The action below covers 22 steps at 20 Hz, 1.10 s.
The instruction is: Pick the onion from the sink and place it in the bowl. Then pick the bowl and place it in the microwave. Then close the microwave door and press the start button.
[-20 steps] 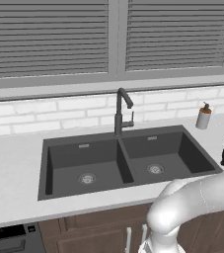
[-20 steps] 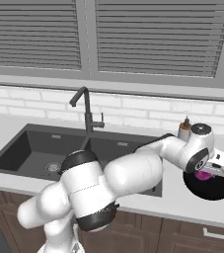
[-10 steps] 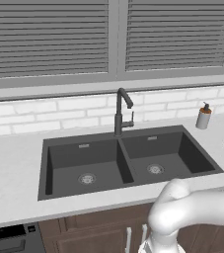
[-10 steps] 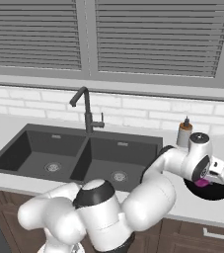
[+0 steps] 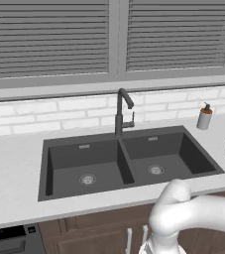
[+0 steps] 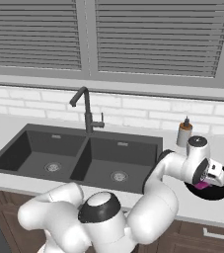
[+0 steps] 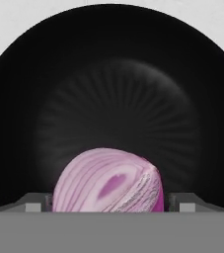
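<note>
One white arm rises from the bottom of both base views and bends out to the right, over the counter [image 6: 15, 184]. At its end, one gripper [image 6: 208, 179] hangs low over one black bowl [image 6: 221, 190], which sits on the counter to the right of the sink [image 6: 79, 158]. In the hand view, two grey fingertips [image 7: 33, 202] show at the lower corners, one on each side of one onion [image 7: 108, 182]. The fingers are spread wide, and a narrow dark gap shows between each tip and the onion, so the claw is not pinching it. The onion is a magenta bulb with pale stripes and a darker patch on its face; it lies inside the bowl, against the dark inner surface, close below the gripper. In the right base view it appears as a small pink spot beneath the hand, within the bowl's rim. The bowl is wide and shallow, much broader than the onion. Just behind the bowl stands one small soap bottle [image 6: 184, 133] with a dark pump top, near the tiled wall. To the left, the charcoal sink has two basins, each with one round metal drain [image 5: 87, 179], two drains in all. One tall dark curved faucet [image 5: 122, 112] stands at the back of the sink, between the basins. Behind it runs a white brick backsplash, and above that are two windows covered by grey slatted blinds [image 5: 49, 38].
</note>
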Motion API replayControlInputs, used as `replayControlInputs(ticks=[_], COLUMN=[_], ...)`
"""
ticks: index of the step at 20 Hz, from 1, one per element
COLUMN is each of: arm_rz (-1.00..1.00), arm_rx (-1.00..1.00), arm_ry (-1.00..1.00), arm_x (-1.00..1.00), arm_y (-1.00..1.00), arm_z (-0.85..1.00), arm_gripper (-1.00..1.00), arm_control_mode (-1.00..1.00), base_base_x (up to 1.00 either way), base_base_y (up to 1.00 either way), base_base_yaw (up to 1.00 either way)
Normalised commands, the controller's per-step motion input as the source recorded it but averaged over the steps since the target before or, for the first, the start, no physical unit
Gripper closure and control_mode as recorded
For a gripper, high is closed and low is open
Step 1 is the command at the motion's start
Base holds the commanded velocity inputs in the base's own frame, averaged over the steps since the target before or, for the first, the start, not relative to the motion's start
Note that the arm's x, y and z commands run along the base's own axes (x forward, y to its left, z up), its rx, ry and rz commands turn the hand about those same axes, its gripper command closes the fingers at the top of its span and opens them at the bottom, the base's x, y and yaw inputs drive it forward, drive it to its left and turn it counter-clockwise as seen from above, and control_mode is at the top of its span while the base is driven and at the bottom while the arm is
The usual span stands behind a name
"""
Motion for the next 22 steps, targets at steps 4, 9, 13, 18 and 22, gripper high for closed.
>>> replayControlInputs(ticks=[4,9,13,18,22], arm_rz=[0.0,0.0,0.0,0.03,0.08], arm_rx=[0.0,-0.03,-0.04,-0.05,-0.03], arm_ry=[-0.02,0.0,0.0,0.0,0.06], arm_x=[-0.02,-0.08,-0.3,-0.03,0.22], arm_y=[0.04,0.15,0.52,0.52,0.12], arm_z=[0.39,0.42,0.24,0.09,0.0], arm_gripper=[-1.0,-1.0,-1.0,-1.0,-1.0], arm_control_mode=[-1.0,-1.0,-1.0,-1.0,-1.0], base_base_x=[0.0,0.0,0.0,0.0,0.0], base_base_y=[0.0,0.0,0.0,0.0,0.0], base_base_yaw=[0.0,0.0,0.0,0.0,0.0])
